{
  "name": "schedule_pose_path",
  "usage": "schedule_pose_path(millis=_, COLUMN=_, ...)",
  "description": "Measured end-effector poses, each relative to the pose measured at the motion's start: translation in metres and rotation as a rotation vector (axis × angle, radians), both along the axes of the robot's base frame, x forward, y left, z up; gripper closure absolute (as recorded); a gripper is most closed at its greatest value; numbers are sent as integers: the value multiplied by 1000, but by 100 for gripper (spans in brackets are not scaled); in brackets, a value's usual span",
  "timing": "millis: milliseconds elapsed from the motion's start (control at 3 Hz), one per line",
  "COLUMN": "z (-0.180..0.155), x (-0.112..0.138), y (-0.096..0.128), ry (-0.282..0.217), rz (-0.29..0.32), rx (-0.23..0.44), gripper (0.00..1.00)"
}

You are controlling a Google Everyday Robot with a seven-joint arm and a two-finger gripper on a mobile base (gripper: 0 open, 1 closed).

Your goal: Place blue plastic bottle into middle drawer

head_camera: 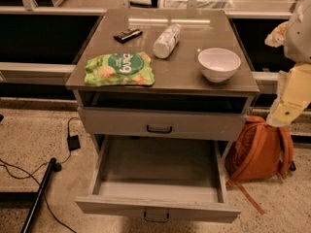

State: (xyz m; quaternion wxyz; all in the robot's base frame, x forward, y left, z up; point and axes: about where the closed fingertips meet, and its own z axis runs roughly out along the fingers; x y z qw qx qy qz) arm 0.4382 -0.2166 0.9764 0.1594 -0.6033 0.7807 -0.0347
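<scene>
The blue plastic bottle (166, 41) lies on its side on the cabinet top (184, 69), toward the back middle, white cap pointing away. The middle drawer (160, 171) is pulled wide open below and nothing lies in it; its dark loop handle (156, 216) is at the front. My gripper (276, 33) is at the right edge of the view, beyond the cabinet's right side, higher than the top and well clear of the bottle. Its arm (294, 89) is above it.
A white bowl (219, 63) stands at the front right of the top. A green snack bag (119, 69) lies at the front left, a dark bar (128, 34) behind it. The shallower drawer (158, 124) above is shut. An orange backpack (260, 149) leans at the right. Cables (29, 174) cross the floor at the left.
</scene>
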Motion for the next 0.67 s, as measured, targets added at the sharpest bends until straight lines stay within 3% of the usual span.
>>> schedule_pose_path(millis=333, z=0, x=0, y=0, ry=0, rz=0, rx=0, gripper=0)
schedule_pose_path(millis=667, z=-2, x=13, y=15, ry=-7, rz=60, rx=-17, gripper=0)
